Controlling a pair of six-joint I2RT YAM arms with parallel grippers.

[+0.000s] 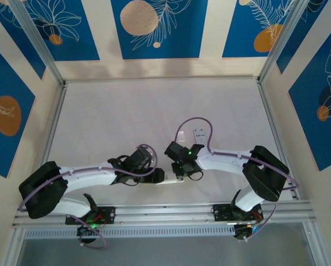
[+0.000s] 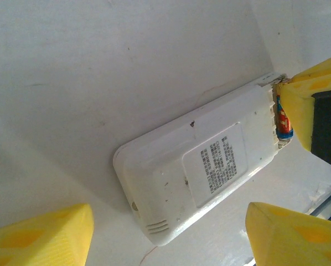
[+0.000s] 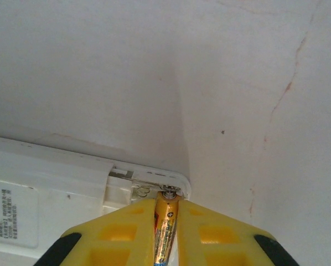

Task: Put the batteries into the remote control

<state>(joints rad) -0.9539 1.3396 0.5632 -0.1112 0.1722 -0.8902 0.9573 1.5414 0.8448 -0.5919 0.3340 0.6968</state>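
The white remote control [image 2: 204,166] lies back-up on the table, printed label upward, with its battery bay open at one end [image 3: 146,185]. My right gripper [image 3: 166,202] is shut on a gold-orange battery [image 3: 166,227]. The battery's tip sits at the bay's end wall, beside a bare spring [image 3: 140,192]. Seen from the left wrist, that battery [image 2: 282,119] is wedged at the remote's far end under a yellow right finger [image 2: 306,102]. My left gripper [image 2: 168,221] stands open, its fingers straddling the remote's near end. From above, both grippers [image 1: 157,177] [image 1: 179,172] meet over the remote [image 1: 169,179].
A small white piece and a second white remote control with buttons lie on the table behind the right gripper. An aluminium rail [image 1: 165,211] runs along the near edge, and frame posts and panels wall in the table's sides and back.
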